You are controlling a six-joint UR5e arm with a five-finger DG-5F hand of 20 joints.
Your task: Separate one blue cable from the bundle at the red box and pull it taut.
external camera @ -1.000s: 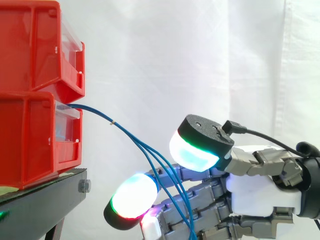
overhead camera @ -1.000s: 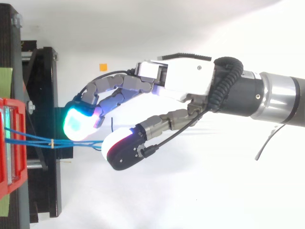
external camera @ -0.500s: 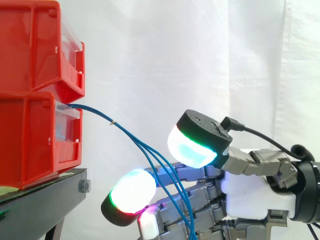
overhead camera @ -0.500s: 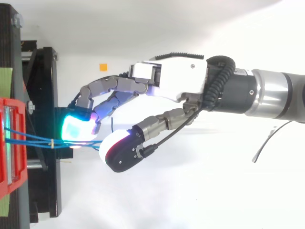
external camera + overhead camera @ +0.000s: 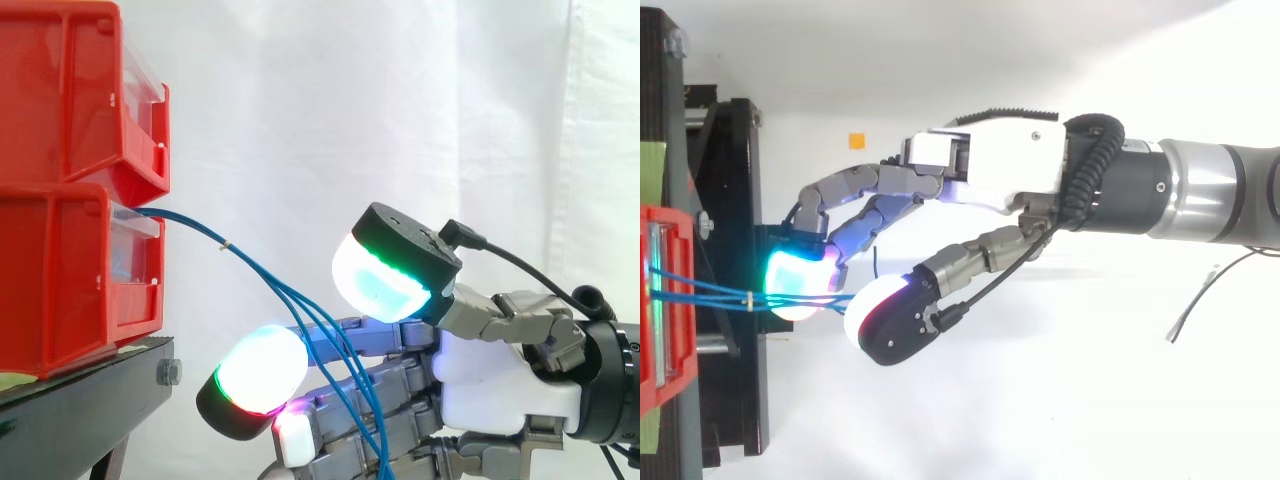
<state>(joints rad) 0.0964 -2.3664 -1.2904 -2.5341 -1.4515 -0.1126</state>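
A bundle of thin blue cables comes out of the lower red bin, is bound by a small tie, then fans out and hangs down to the right. My hand reaches in from the right at the fanned part. The strands run down across its lower fingers, below the raised thumb pad. From above, the cables end between a cyan fingertip and the thumb pad. The hand is open, its fingers loosely bent with a wide gap, and nothing is pinched.
A second red bin is stacked on the lower one, both on a black stand at the left. A white curtain hangs behind. A small orange marker lies on the white floor near the stand.
The hand has moved a little to the left, toward the bins, so its fingertips sit further in under the fanned cables. The cables hang as before.
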